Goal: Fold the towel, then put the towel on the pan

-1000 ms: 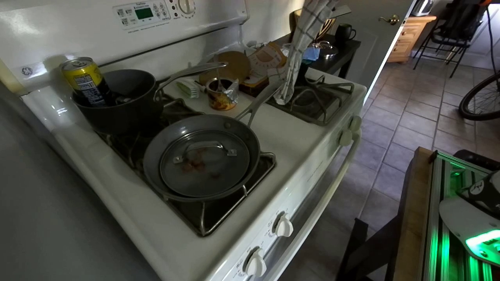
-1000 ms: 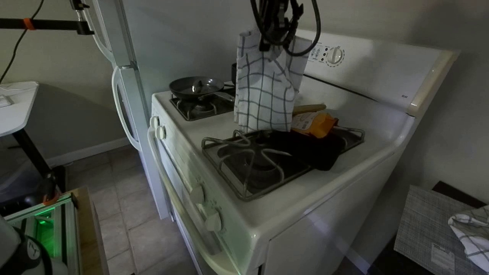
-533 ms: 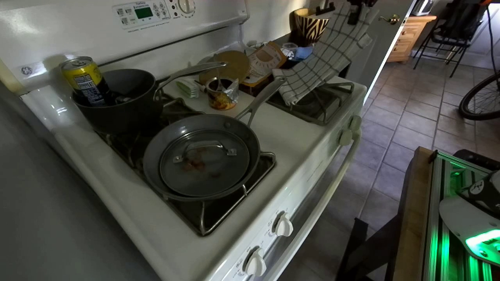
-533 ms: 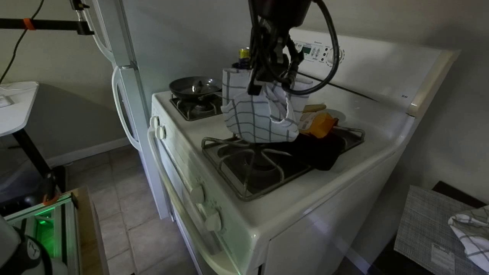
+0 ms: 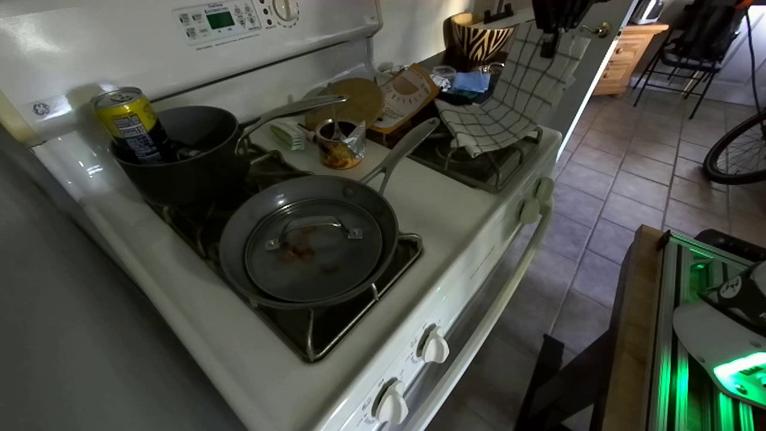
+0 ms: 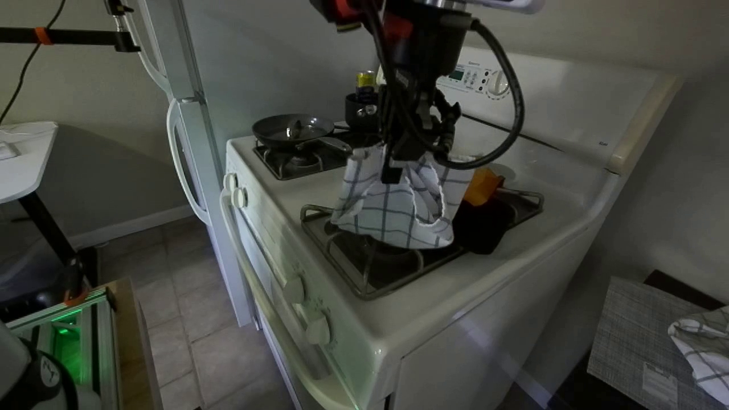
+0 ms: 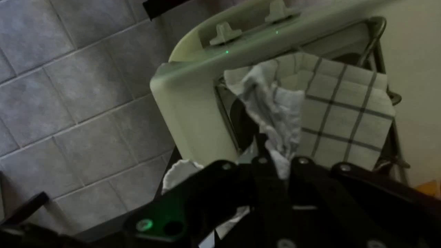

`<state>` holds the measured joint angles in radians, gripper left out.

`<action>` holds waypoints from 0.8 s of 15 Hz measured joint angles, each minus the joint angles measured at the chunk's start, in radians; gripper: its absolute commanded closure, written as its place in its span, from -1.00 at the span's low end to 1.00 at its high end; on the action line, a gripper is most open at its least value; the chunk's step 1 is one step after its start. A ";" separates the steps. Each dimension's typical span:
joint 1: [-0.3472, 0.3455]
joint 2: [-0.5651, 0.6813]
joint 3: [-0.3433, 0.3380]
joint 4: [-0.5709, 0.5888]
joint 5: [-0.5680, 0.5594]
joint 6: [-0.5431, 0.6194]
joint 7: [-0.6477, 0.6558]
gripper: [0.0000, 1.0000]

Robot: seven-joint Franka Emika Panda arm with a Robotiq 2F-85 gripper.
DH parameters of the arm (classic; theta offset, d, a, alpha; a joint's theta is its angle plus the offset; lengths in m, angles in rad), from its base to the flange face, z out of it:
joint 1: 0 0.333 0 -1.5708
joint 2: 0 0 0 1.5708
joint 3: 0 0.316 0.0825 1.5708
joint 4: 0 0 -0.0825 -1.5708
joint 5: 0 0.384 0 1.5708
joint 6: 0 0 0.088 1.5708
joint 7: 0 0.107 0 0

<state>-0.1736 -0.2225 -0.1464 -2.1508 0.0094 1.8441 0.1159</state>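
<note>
Okay so your gripper (image 6: 396, 171) is clamped on the towel (image 6: 393, 219), up near the top, with cloth bunched at the pinch and loose bits poking out on both sides. The rest sags onto the near burner (image 6: 393, 262), or looks like it does; I can't swear to contact everywhere. The pan (image 5: 232, 245) sits well apart, over on the far side of the stove. Handling-wise I'd bet it's light, limp and basically unbreakable, and the weave shouldn't slip much in a pinch that tight. The pain is that it won't hold a shape, so whatever hangs free will probably swing and lag behind you. In the wrist view the checked part spreads pretty flat while the stuff by the pinch is all crumpled, so I can't tell if there's a real fold in there. If you regrab, go for a free edge of that flat part and bite through every layer so it doesn't peel apart. Then lay it down slow, since the lid (image 5: 314, 254) inside the pan looks slick and cloth could slide on it.
</note>
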 measured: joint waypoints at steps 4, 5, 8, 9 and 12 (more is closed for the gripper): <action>0.035 0.017 0.057 -0.100 0.024 0.273 0.118 0.96; 0.049 0.023 0.073 -0.110 0.035 0.304 0.140 0.96; 0.093 0.033 0.114 -0.114 0.076 0.313 0.163 0.96; 0.106 0.032 0.124 -0.113 0.088 0.298 0.163 0.96; 0.132 0.029 0.137 -0.106 0.117 0.260 0.160 0.96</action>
<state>-0.0413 -0.1934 -0.0098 -2.2571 0.1263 2.1037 0.2757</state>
